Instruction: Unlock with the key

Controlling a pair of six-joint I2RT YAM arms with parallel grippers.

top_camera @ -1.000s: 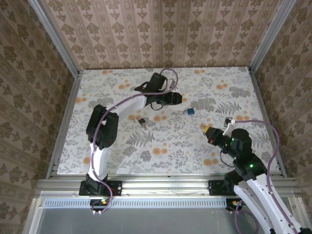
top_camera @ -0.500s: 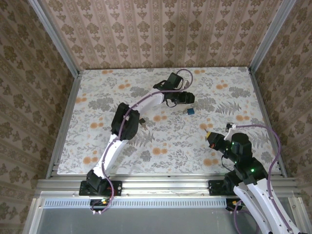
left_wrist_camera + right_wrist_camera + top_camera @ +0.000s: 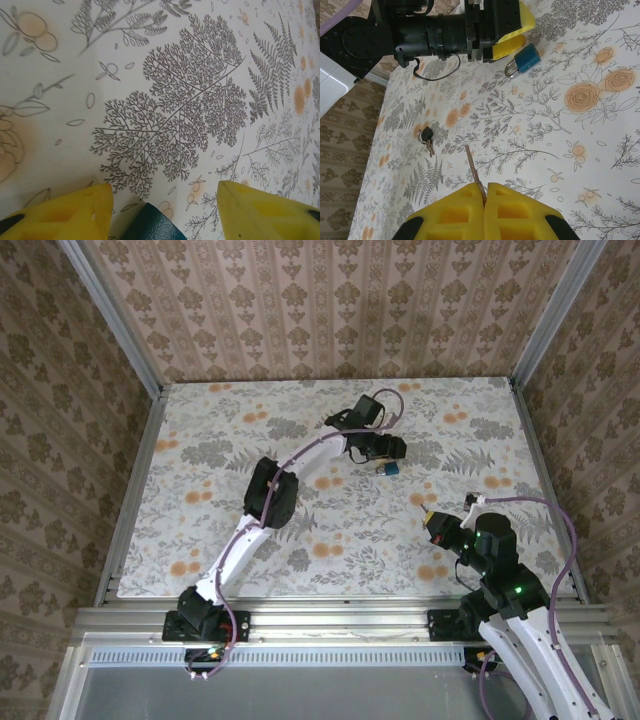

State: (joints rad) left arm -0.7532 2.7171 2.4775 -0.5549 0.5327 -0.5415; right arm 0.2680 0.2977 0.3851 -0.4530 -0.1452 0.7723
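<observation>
Floral-print cloth covers our desk. Our left hand is released, its yellow fingers on either side of the blue padlock, which lies toward the far middle. Our right hand is clenched on a key, blade pointing forward. Another black-headed key bunch lies well apart.

The padlock has a matt blue body and glossy metal shackle; the key, at four o'clock, is thin dull metal.
</observation>
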